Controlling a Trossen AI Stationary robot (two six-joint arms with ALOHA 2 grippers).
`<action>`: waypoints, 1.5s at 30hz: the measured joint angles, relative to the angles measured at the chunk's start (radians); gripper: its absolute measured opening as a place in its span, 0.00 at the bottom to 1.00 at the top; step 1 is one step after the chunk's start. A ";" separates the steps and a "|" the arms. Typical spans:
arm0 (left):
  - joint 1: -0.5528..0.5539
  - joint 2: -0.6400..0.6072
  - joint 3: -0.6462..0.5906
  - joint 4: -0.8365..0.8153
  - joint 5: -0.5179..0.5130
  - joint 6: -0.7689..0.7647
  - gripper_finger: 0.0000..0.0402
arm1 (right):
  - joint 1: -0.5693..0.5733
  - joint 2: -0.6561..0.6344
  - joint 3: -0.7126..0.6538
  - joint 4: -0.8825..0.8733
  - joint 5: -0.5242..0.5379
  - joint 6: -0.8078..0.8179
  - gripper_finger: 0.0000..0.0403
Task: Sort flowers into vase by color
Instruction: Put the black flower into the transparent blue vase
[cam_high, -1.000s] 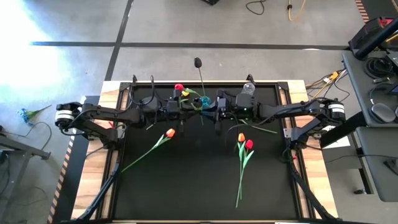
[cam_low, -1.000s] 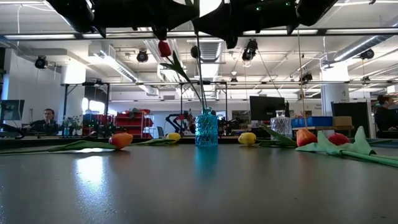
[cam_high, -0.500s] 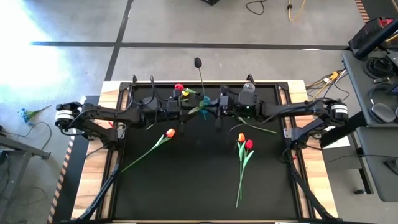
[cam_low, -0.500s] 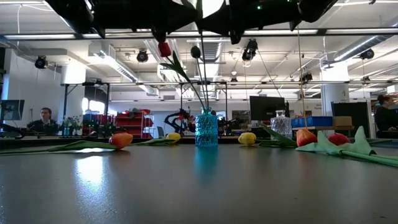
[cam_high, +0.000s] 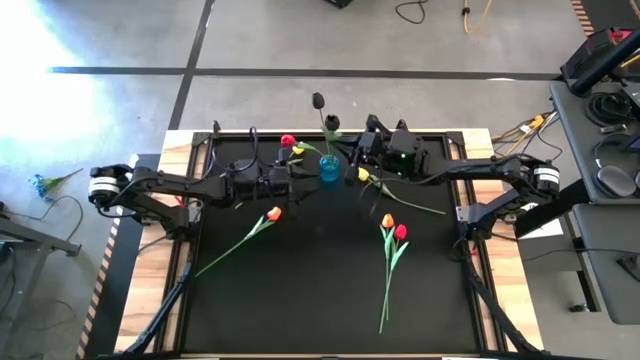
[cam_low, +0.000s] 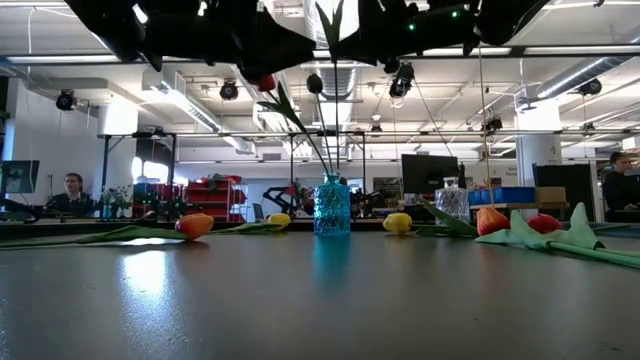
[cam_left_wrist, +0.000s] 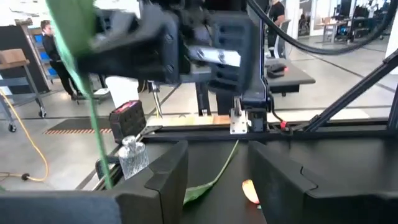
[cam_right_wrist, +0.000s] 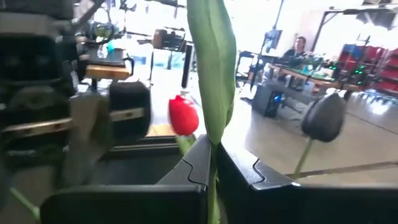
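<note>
Above black table (cam_high: 300, 290), right claw (cam_right_wrist: 212, 163) pinches green stem (cam_right_wrist: 214, 81).

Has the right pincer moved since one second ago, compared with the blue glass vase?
Yes. In the high view the right pincer has gone from just beside the blue glass vase toward the table's far edge and rightward, gripping a green stem.

A small blue glass vase (cam_high: 329, 168) stands near the back edge of the black bench (cam_high: 300, 290), with a red tulip (cam_high: 288, 142) and two near-black tulips (cam_high: 318, 100) poking out of it. The left claw (cam_high: 290, 180) is just beside the vase, and the right claw (cam_high: 357, 152) is close on its other side. An orange tulip on a long green stem (cam_high: 273, 213) lies alone, and an orange and a red tulip (cam_high: 393, 229) lie together well apart from it.
</note>
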 joint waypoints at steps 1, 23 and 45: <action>0.000 0.000 -0.008 0.001 0.000 0.000 0.38 | -0.004 0.008 0.000 0.019 0.000 -0.004 0.03; 0.000 0.000 -0.107 0.164 -0.018 -0.023 0.38 | -0.046 0.080 0.015 0.142 -0.002 -0.011 0.03; 0.000 0.000 -0.107 0.164 -0.018 -0.027 0.38 | -0.066 0.079 0.021 0.064 0.004 0.039 0.03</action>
